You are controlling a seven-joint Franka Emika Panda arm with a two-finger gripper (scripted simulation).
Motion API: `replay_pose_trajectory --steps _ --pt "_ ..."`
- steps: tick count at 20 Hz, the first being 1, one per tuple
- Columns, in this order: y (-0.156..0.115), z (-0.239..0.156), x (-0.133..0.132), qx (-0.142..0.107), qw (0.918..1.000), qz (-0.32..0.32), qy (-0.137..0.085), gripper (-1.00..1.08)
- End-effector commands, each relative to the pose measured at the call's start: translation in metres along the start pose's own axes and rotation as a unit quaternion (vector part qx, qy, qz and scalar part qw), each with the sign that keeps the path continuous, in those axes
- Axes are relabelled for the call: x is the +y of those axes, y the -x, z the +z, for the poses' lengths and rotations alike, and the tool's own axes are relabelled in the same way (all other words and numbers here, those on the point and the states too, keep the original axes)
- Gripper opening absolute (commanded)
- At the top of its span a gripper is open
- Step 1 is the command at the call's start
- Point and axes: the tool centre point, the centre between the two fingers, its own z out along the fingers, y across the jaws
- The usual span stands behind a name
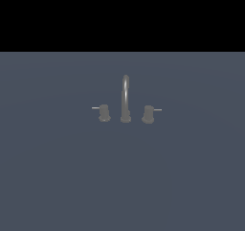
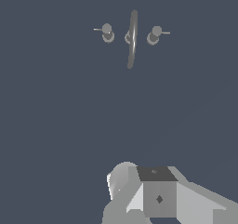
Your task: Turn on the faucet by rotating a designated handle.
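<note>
The faucet (image 1: 125, 98) is a small dull-grey set standing on a flat blue-grey surface, with a tall thin arched spout between two short knobs. The handle (image 1: 148, 114) is the knob on the exterior view's right, and its thin rod points rightwards. In the wrist view the faucet (image 2: 132, 39) and the handle (image 2: 154, 35) lie far off, seen from above. Only blocky grey parts of my gripper (image 2: 158, 195) show, at the edge of the wrist view and well away from the faucet. Its fingers are not clear enough to read. The arm is absent from the exterior view.
A twin knob (image 1: 104, 112) with a leftward rod stands on the other side of the spout, also seen as the twin knob (image 2: 108, 32) in the wrist view. The blue-grey surface (image 1: 57, 177) spreads around the set, with black beyond its far edge.
</note>
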Motion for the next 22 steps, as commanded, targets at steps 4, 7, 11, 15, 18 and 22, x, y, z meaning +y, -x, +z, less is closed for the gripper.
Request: replay_pose_trajectory --steps 4,7,11,15,18,22 --pt "-0.001 0.001 0.001 -0.002 1.0 0.0 -0.002 -1.0" --pt "-0.003 0.005 0.003 -0.008 0.9999 -0.002 -0.008 -1.0" --pt "-0.003 0.008 0.004 -0.012 0.9998 -0.005 -0.012 -1.0" --pt "-0.004 0.007 0.004 -0.012 0.9999 -0.003 -0.012 -1.0" --pt "-0.008 0.008 0.005 -0.011 0.9998 0.004 -0.013 -1.0" --pt "-0.02 0.01 0.006 -0.011 0.9995 0.022 -0.017 -1.0"
